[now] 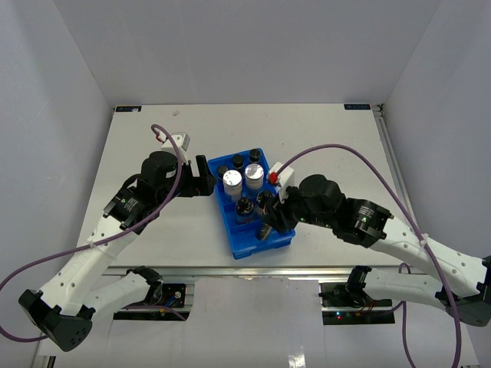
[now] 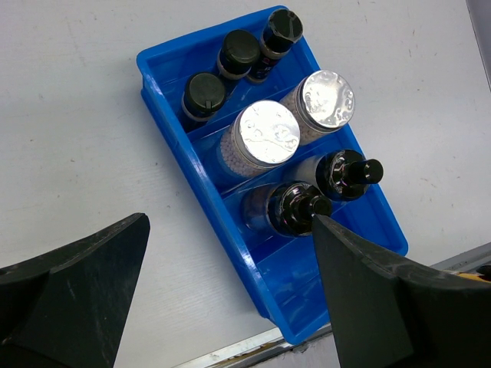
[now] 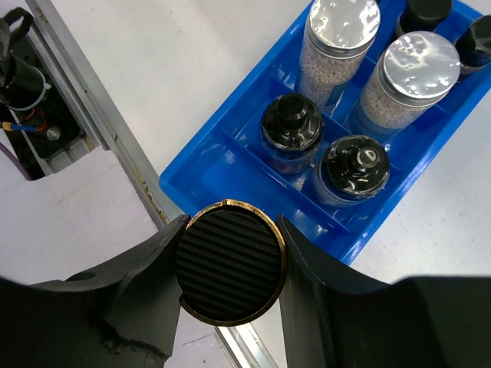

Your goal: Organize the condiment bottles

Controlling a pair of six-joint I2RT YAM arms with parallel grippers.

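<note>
A blue tray (image 1: 239, 247) in the middle of the table holds several bottles. Three black-capped jars (image 2: 239, 50) stand at the far end, two silver-lidded jars (image 2: 266, 134) in the middle row, and two dark knob-capped bottles (image 2: 299, 207) behind the near compartment (image 2: 307, 284). My right gripper (image 3: 230, 262) is shut on a bottle with a ridged black cap and yellow rim (image 3: 230, 264), held above the tray's near end and the table edge (image 1: 266, 228). Its body is hidden. My left gripper (image 2: 230, 307) is open and empty, beside the tray's left side (image 1: 205, 178).
A metal rail (image 3: 115, 130) runs along the table's near edge, with a circuit board (image 3: 31, 100) below it. Purple cables (image 1: 337, 149) arc over both arms. Grey walls close the table on three sides.
</note>
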